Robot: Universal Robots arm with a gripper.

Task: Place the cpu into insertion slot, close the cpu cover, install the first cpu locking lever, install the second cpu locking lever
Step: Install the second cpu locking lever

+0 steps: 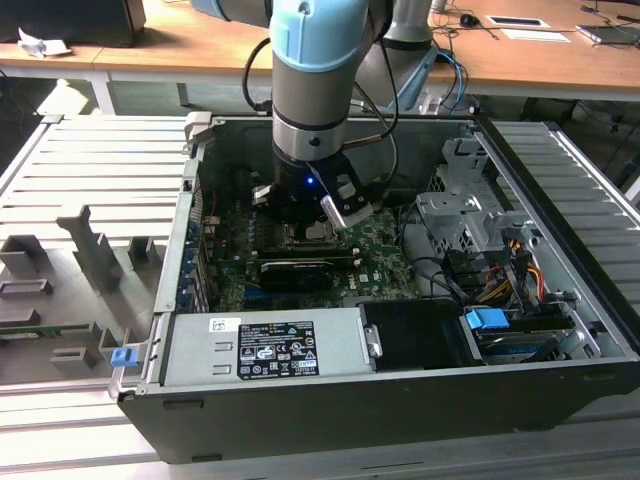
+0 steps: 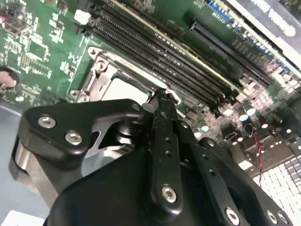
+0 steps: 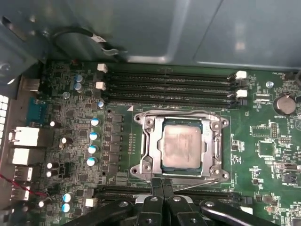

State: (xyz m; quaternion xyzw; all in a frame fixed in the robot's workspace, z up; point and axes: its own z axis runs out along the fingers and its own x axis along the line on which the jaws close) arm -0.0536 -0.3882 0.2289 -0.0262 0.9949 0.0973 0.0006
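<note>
chip (image 3: 182, 147): pale grey square, smudged top, sitting in the socket (image 3: 151, 175) on the green board | cover (image 3: 217, 147): silver frame lying flat around the chip | gripper (image 3: 162, 186): fingers pressed together, holding nothing, tips at the socket's edge beside the memory slots (image 3: 169, 87) | room: case wall (image 1: 185, 215) well apart

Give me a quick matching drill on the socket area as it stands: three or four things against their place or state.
Things:
1. cpu
2. cpu cover
3. gripper
4. memory slots

States:
A. long, black, lying in parallel rows beside the socket
B. fingertips together at the socket's edge
C. lying flat in the insertion slot
D. down, framing the chip

Pairs: 1-C, 2-D, 3-B, 4-A
</note>
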